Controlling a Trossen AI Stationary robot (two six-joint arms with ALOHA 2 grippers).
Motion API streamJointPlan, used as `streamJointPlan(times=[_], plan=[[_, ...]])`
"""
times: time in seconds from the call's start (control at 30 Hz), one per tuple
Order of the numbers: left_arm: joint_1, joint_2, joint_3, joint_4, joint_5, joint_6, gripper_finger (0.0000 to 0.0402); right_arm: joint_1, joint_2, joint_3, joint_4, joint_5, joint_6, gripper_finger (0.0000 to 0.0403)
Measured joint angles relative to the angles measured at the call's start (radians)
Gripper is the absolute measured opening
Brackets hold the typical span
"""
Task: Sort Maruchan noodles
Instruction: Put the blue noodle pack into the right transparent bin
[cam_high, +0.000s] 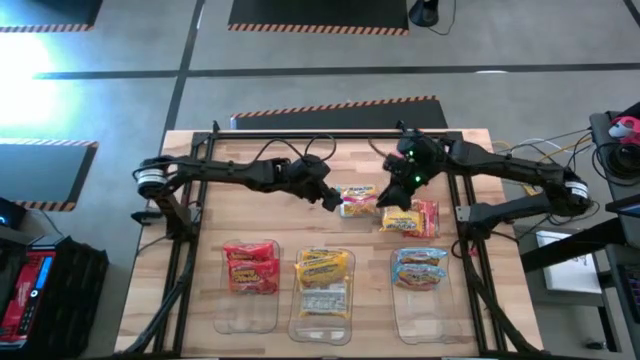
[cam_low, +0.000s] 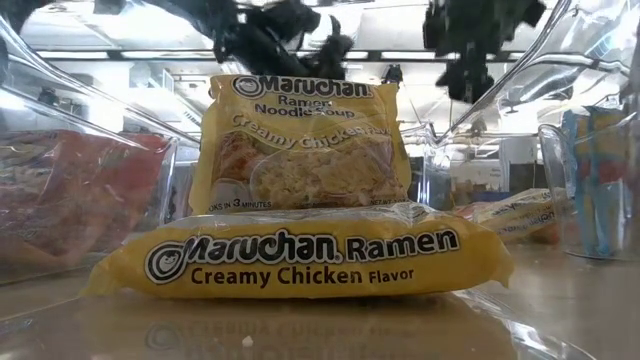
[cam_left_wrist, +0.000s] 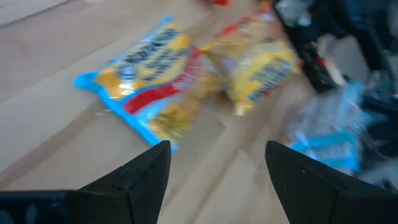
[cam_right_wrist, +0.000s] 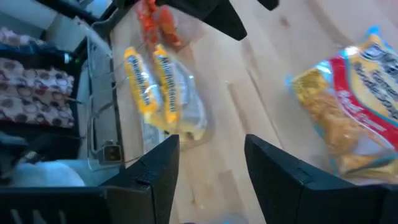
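Three clear bins (cam_high: 247, 318) are lined along the table's (cam_high: 180, 250) front edge, and most packets are already sorted: red packets (cam_high: 250, 266) toward the left corner, yellow packets (cam_high: 323, 268) in the middle, blue packets (cam_high: 419, 266) toward the right corner. Three loose packets are left near the table's centre, a blue-and-yellow packet (cam_high: 358, 199) and, just beside it, a yellow packet overlapping a red one (cam_high: 411, 218). The left gripper (cam_high: 328, 196) is held spread and empty next to the first. The right gripper (cam_high: 398, 190) is held between them, fingers parted, nothing pinched. Sorting is judged mostly done.
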Motion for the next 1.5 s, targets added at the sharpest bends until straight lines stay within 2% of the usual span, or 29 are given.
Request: streamJointPlan(times=[0.07, 0.23, 0.53, 1.03, 1.17, 1.5], plan=[[0.022, 0.039, 0.005, 0.0, 0.0, -0.032, 0.0245, -0.061, 0.007, -0.029, 0.003, -0.03, -0.025, 0.0162], [0.066, 0.158, 0.044, 0.0, 0.051, -0.124, 0.0245, -0.145, 0.059, -0.11, 0.004, 0.018, -0.12, 0.0149], [0.067, 0.318, 0.19, -0.004, 0.046, -0.158, 0.0245, -0.179, 0.192, -0.178, 0.196, 0.054, -0.099, 0.0131], [0.071, 0.322, 0.158, -0.008, 0.023, -0.185, 0.0245, -0.183, 0.392, -0.179, 0.238, 0.114, -0.137, 0.0123], [0.069, 0.322, 0.154, 0.024, 0.018, -0.178, 0.0245, -0.184, 0.419, -0.178, 0.244, 0.159, -0.162, 0.0123], [0.058, 0.322, 0.152, 0.044, 0.018, -0.092, 0.0245, -0.196, 0.435, -0.176, 0.227, 0.171, -0.202, 0.0123]])
